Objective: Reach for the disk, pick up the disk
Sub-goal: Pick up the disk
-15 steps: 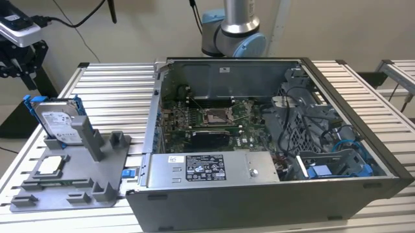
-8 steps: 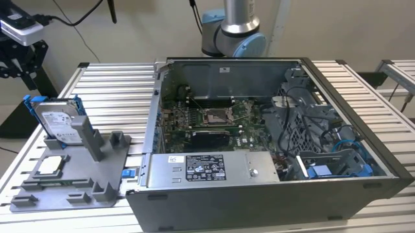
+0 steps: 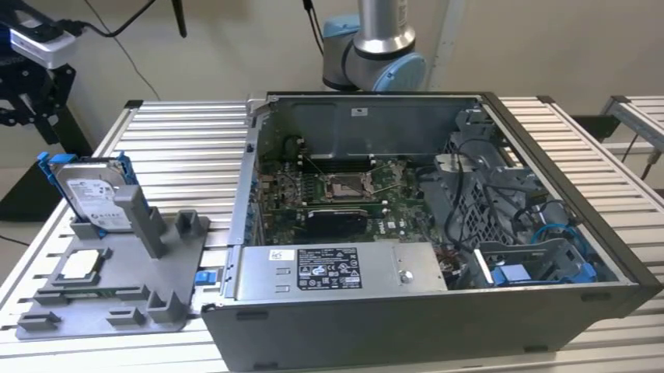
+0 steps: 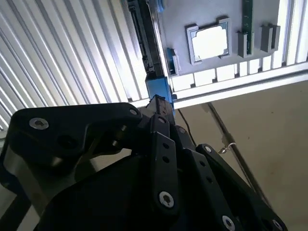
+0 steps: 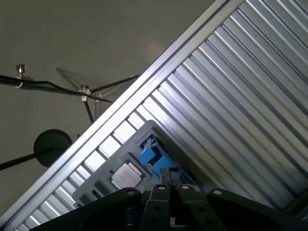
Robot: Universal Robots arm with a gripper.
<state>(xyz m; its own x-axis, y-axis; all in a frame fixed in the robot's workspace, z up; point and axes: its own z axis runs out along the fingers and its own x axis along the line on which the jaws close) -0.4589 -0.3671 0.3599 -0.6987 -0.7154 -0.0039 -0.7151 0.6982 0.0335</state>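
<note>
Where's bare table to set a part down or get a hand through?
Free: bare slats of the table behind the disk, bordered by the computer case on the exterior view's right; also a slat strip beyond the case's other side. Crowded: the grey fixture holding disk and chip, its narrow gap to the case, and the case interior.

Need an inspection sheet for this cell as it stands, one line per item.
Surface: slatted metal table, carrying a grey tray and an open computer case.
Job's things: disk upright in the tray, not lifted.
Clutter: silver chip on the tray.
Grippers: gripper close to the disk's blue bracket; contact unclear.
Cables: blue cables inside the case.
Surroundings: arm base, black stand.
</note>
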